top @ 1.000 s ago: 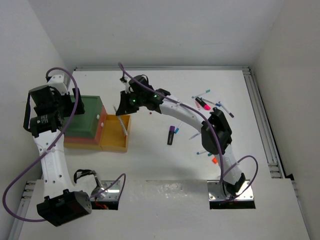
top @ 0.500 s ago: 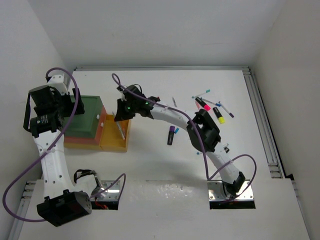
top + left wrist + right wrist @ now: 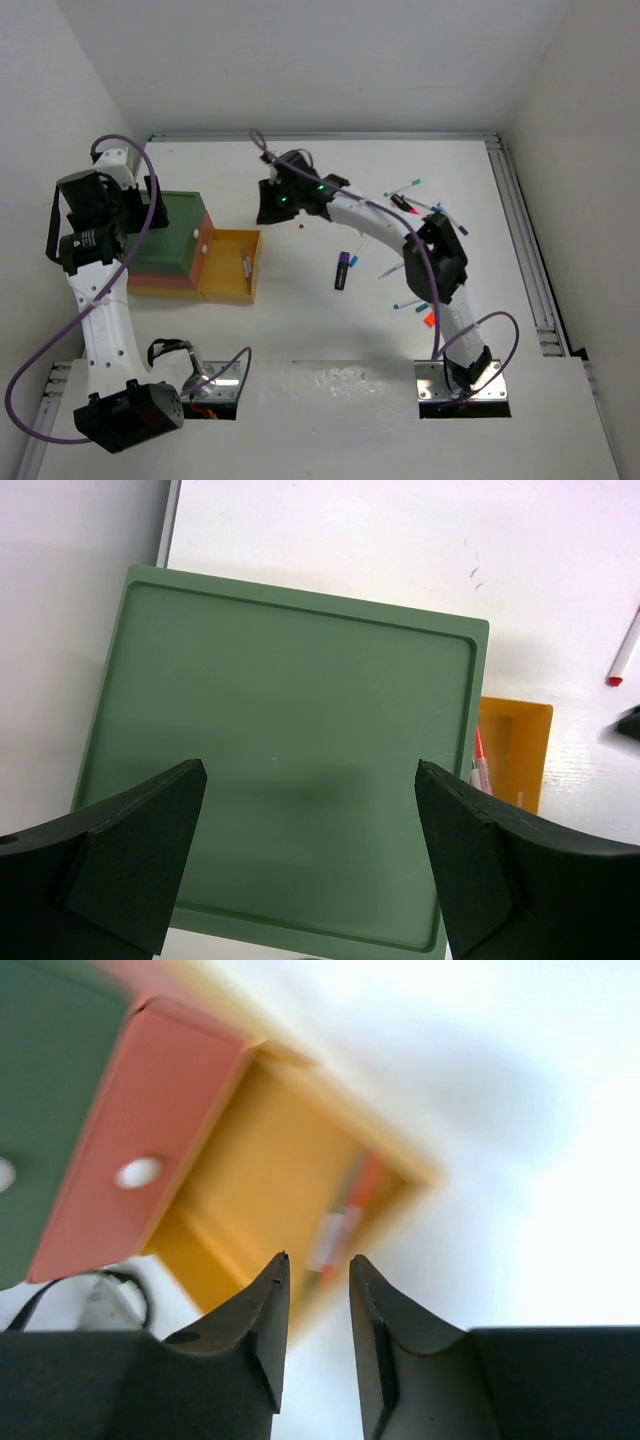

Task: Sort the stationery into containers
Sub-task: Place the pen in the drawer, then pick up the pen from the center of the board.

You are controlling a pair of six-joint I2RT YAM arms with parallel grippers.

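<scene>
1. Purple highlighter (image 3: 342, 270) lies loose mid-table.
2. Yellow tray (image 3: 225, 272) holds two pens (image 3: 246, 264), touching green tray (image 3: 170, 240).
3. Left gripper (image 3: 310, 775) spread wide above green tray, empty.
4. Right gripper (image 3: 320, 1260) past yellow tray's far corner, fingers slightly parted, pinching nothing.
5. Loose pens (image 3: 420, 205) far right.

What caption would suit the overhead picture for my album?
Right gripper hovers empty near the yellow tray holding two pens, a purple highlighter loose on the table.
</scene>
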